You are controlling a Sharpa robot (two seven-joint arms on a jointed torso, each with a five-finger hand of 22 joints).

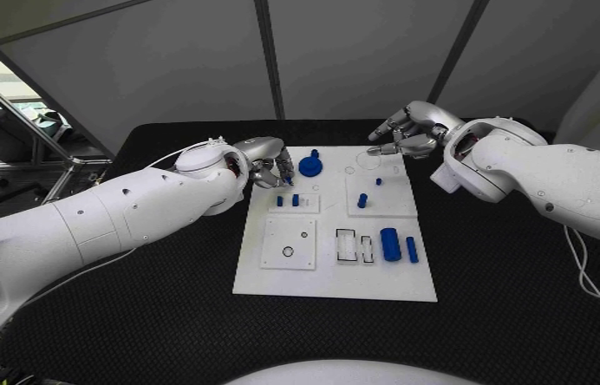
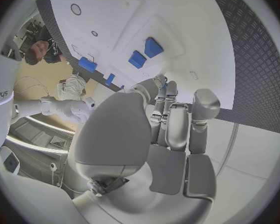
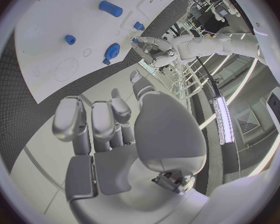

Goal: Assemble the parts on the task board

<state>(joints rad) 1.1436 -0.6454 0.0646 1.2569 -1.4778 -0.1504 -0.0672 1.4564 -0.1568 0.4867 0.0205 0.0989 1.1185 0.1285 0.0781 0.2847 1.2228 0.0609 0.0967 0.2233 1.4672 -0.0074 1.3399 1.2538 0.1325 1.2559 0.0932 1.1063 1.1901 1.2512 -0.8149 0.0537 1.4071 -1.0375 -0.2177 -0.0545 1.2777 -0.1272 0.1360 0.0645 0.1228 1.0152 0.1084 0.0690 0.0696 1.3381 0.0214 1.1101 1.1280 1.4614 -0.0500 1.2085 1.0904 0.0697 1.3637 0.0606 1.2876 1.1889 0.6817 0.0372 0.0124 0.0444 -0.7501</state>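
The white task board (image 1: 375,281) lies in the middle of the table. My left hand (image 1: 265,170) hovers over its far left corner and pinches a thin blue pin (image 1: 288,176) at its fingertips; the pin shows as a blue strip (image 2: 171,88) between the fingers. A blue gear-like part (image 1: 310,166) lies just beside that hand. Two small blue pegs (image 1: 288,200) stand in a left panel. A blue peg (image 1: 362,200) stands in the right panel. A large blue cylinder (image 1: 390,244) and a shorter one (image 1: 412,249) lie at the right. My right hand (image 1: 407,138) hangs empty over the far right corner.
The board (image 3: 59,20) rests on black matting (image 1: 150,316) that runs to the table's edges. Rectangular slots (image 1: 356,246) and a round hole (image 1: 289,251) sit in the near panels. Grey wall panels stand behind the table.
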